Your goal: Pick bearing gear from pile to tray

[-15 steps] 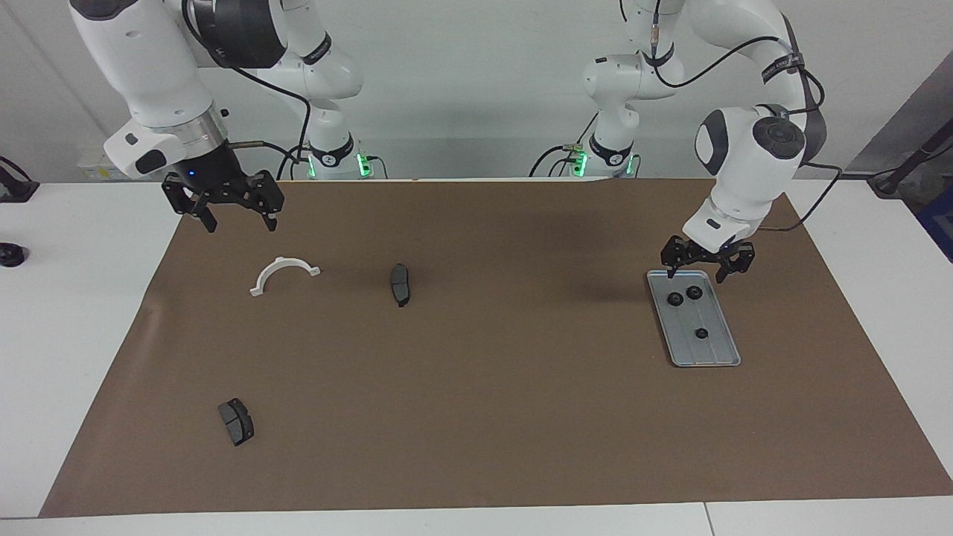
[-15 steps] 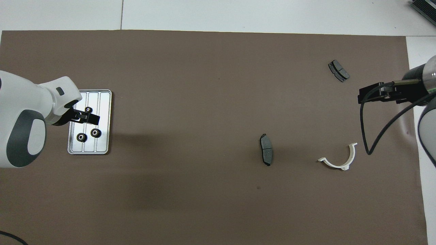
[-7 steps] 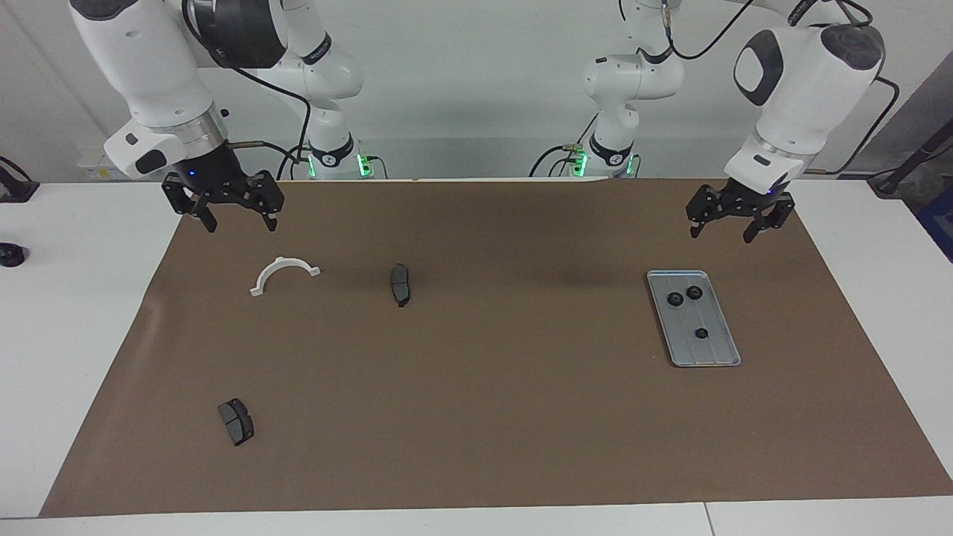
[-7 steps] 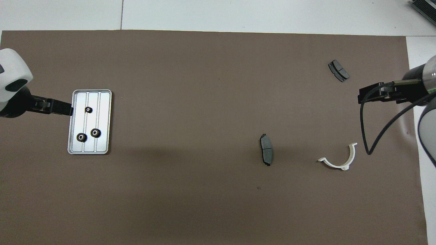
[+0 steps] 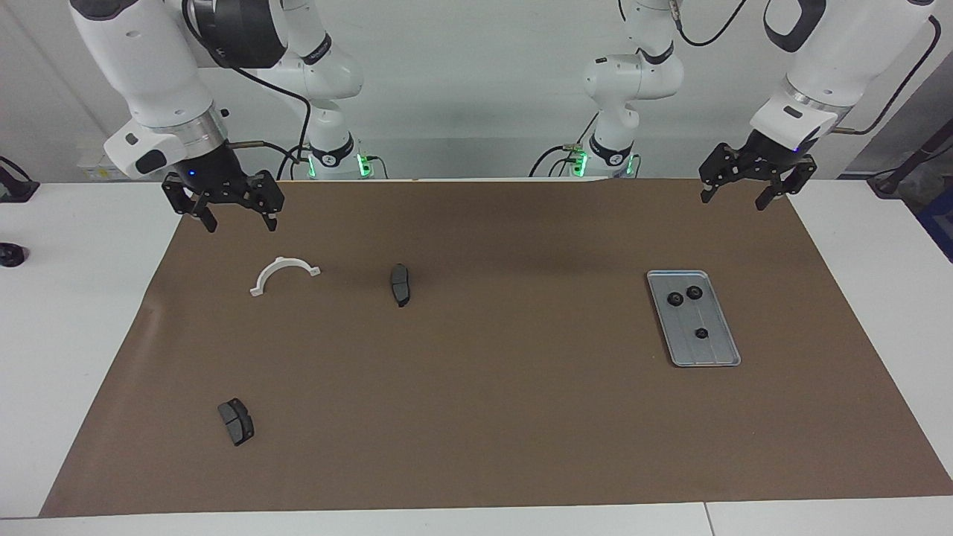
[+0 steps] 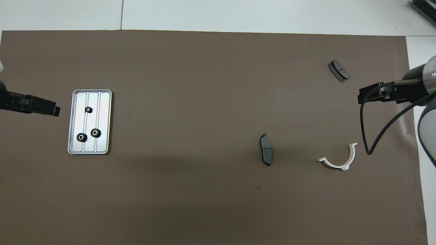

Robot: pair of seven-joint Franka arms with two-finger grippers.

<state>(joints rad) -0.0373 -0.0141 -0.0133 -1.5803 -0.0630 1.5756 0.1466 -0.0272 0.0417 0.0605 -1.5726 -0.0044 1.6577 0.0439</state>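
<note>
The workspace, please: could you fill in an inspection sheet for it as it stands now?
Surface: brown mat on a white table.
Job's things: tray toward the left arm's end, three black rings in it.
Clutter: two dark pads and a white half-ring on the mat toward the right arm's end.
Grippers: left gripper open, empty, raised over the mat's edge; right gripper open, empty, raised by the half-ring.
Cables: black cable along the right arm.
Surroundings: black objects on the white table beside the mat.

White arms [image 5: 149, 67] with black cables and black hands [image 5: 234, 212].
</note>
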